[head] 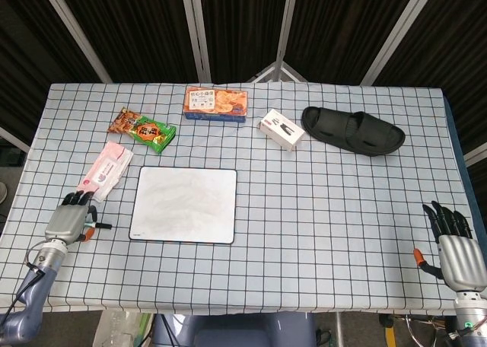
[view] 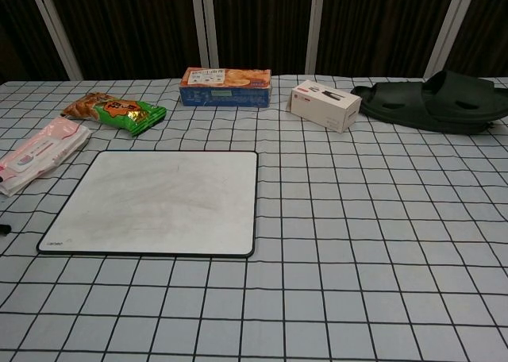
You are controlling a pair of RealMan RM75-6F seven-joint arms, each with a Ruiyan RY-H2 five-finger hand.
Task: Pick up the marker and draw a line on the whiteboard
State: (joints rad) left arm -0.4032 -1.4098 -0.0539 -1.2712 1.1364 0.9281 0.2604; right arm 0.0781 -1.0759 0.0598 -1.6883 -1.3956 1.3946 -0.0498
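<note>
The marker [head: 97,225] lies crosswise on the tabletop [head: 319,233], partly under the left hand [head: 67,221], whose fingers curl over it; whether they grip it cannot be told. The whiteboard [head: 184,204] sits just right of it.

marker [head: 97,225] just left of whiteboard [head: 185,204]

No wording can be made out for certain. The orange-and-blue cardboard biscuit box [view: 225,86] at the table's far edge bears print too small to read, as do the green-and-orange foil snack bag [view: 117,110], the white carton with a dark picture [view: 325,104] and the pink tissue pack [view: 40,152] near the left edge.
</note>
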